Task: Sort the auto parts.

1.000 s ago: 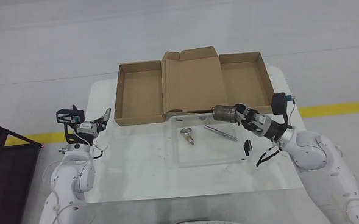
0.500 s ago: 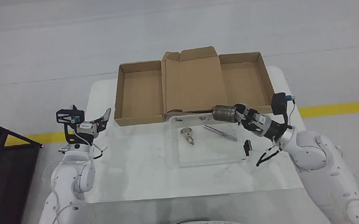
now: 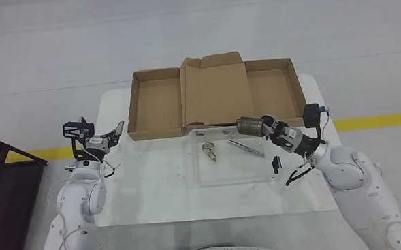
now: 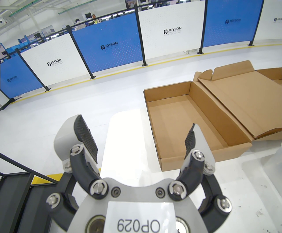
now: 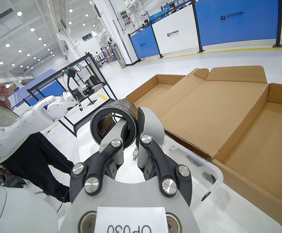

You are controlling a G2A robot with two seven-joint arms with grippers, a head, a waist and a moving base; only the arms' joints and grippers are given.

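Notably, right fingers [image 5: 150, 123] astride the metal ring [image 5: 126, 106]

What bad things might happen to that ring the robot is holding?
The metal ring is pinched by just one side of its wall in the right gripper, so it might twist or slip out. It hangs above the clear tray, so a drop could hit the metal rod. It could also bump the cardboard box.

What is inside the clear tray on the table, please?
The clear tray holds a round metal fitting, a thin rod and a small black piece near its rim. The right gripper, shut on a dark ring, hides one corner.
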